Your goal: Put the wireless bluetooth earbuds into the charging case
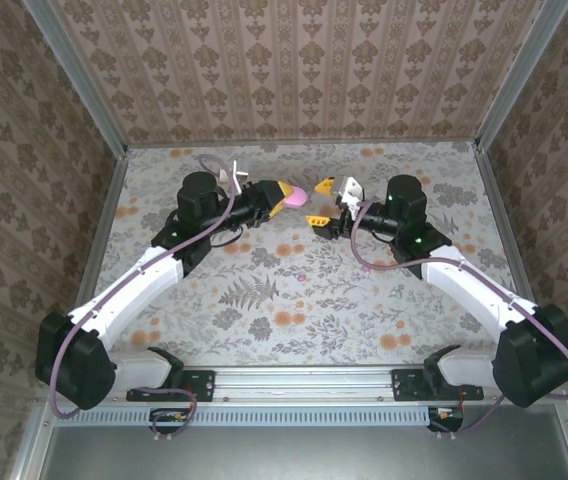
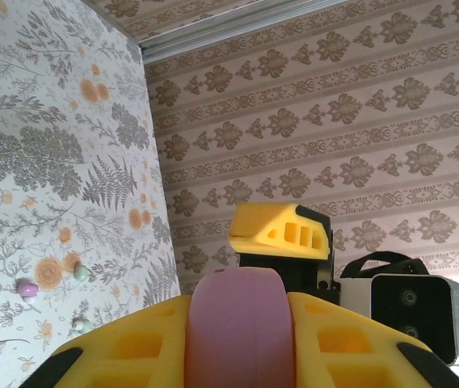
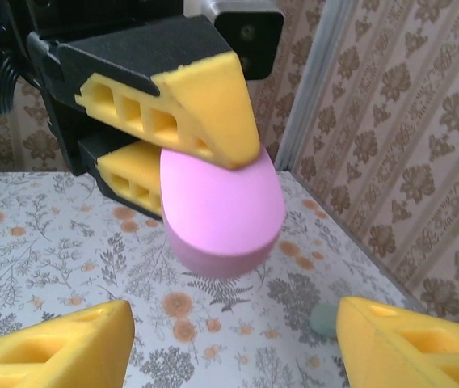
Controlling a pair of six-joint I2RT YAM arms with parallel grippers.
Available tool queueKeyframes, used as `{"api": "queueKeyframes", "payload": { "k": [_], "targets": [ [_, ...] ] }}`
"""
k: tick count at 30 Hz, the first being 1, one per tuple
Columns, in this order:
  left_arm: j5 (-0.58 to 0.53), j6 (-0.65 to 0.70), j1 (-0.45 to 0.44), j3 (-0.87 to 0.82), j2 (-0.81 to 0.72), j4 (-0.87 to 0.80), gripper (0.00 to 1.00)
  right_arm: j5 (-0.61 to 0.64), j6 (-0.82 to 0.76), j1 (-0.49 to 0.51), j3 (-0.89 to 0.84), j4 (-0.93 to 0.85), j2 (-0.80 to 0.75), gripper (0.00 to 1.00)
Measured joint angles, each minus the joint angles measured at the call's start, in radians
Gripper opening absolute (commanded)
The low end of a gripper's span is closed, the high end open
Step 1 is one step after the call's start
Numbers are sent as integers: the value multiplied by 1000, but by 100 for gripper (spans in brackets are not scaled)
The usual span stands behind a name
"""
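Observation:
My left gripper (image 1: 286,193) is shut on the pink charging case (image 1: 297,196), held above the far middle of the table with its lid closed. In the left wrist view the case (image 2: 237,323) sits between the yellow fingers (image 2: 132,347). My right gripper (image 1: 321,203) faces it, open, one finger on each side of the case's free end and not touching it. In the right wrist view the case (image 3: 221,210) hangs above the empty gap of that gripper (image 3: 233,347). One tiny pink-purple earbud (image 2: 27,288) lies on the floral table (image 1: 264,300), seen in the top view as a small pink earbud (image 1: 301,277).
Two small mint-green pieces (image 2: 82,273) (image 2: 82,325) lie near the pink bud. Another mint-green piece (image 3: 322,319) rests on the table beside my right finger. Patterned walls (image 1: 294,70) close in the table on three sides.

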Motion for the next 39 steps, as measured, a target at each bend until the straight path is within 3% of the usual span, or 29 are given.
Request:
{"api": "queueKeyframes", "payload": {
  "k": [9, 24, 29, 34, 39],
  "targets": [
    [14, -27, 0, 0, 2, 26, 13, -95, -21, 0, 100, 0, 76, 59],
    [18, -41, 0, 0, 5, 45, 12, -139, 6, 13, 133, 11, 133, 54],
    [18, -41, 0, 0, 6, 47, 12, -142, 8, 17, 134, 11, 143, 48],
    [18, -41, 0, 0, 6, 50, 12, -142, 22, 19, 138, 11, 143, 56],
    [17, -41, 0, -6, 6, 53, 12, -144, 28, 19, 142, 17, 143, 56]
  ]
}}
